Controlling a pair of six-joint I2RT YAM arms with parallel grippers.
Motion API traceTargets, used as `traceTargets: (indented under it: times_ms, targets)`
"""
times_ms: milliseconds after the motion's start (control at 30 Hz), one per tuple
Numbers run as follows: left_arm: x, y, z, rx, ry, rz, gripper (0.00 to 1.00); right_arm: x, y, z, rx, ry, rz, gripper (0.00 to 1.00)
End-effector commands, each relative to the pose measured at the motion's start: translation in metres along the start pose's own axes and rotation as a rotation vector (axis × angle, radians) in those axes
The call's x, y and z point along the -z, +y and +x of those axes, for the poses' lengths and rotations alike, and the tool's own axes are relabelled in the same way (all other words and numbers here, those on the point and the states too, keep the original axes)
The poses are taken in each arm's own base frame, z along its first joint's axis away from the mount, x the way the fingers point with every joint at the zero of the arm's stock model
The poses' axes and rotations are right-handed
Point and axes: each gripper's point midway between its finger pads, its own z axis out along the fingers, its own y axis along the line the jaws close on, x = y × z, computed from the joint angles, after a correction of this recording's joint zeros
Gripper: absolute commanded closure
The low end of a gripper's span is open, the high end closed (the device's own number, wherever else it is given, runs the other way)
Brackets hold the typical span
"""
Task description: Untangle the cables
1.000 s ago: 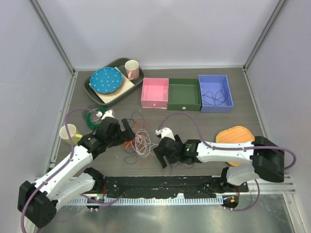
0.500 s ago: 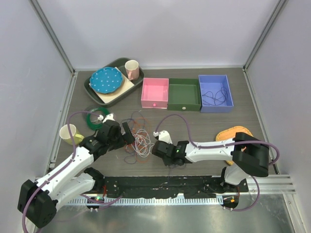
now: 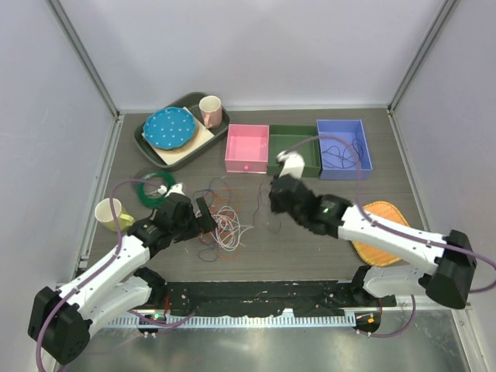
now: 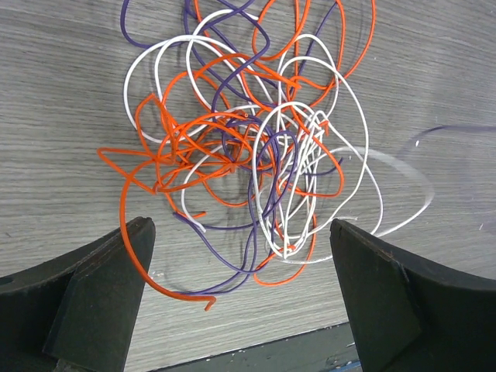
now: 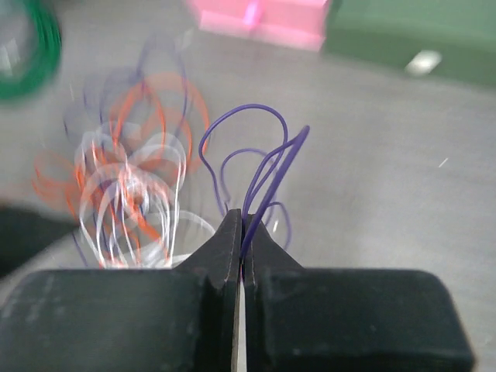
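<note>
Clearly the right gripper [image 5: 242, 226] pinches a purple cable [image 5: 260, 155], holding it up just right of the tangle [image 4: 248, 147]. The tangle lies left of centre, under the left gripper [image 4: 240, 232], whose fingers are spread wide. The strand is already free of the tangle and can be carried straight to the blue bin, with no need for the left gripper to pin the tangle down. The pink bin [image 3: 246, 147] and green bin [image 3: 294, 153] stand close on the far side. A green coil [image 3: 151, 188] lies left.
</note>
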Motion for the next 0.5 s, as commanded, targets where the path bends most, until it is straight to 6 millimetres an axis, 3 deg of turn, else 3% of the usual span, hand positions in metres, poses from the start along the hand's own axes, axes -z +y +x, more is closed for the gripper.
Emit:
traceTargets:
  times_ms: [0, 200, 233, 300, 333, 433, 467]
  targets:
    - [-0.002, -0.007, -0.002, -0.019, 0.001, 0.036, 0.00, 0.006, -0.049, -0.117, -0.174, -0.248, 0.020, 0.99]
    - [-0.005, -0.006, 0.000, -0.023, 0.010, 0.024, 0.00, 0.021, -0.129, -0.223, -0.253, -0.469, 0.225, 0.99]
    - [-0.006, -0.006, 0.000, -0.026, 0.014, 0.024, 0.00, 0.021, -0.150, -0.235, -0.271, -0.490, 0.279, 0.99]
    - [-0.007, -0.005, 0.000, -0.026, 0.016, 0.021, 0.00, 0.016, -0.171, -0.258, -0.279, -0.507, 0.327, 0.99]
    - [-0.007, -0.005, 0.001, -0.026, 0.018, 0.019, 0.00, 0.015, -0.195, -0.266, -0.296, -0.515, 0.372, 0.99]
    - [-0.008, -0.004, 0.001, -0.028, 0.022, 0.010, 0.00, 0.004, -0.224, -0.285, -0.302, -0.524, 0.422, 0.99]
    - [-0.009, -0.003, 0.001, -0.029, 0.021, 0.005, 0.00, 0.005, -0.243, -0.290, -0.314, -0.537, 0.460, 0.99]
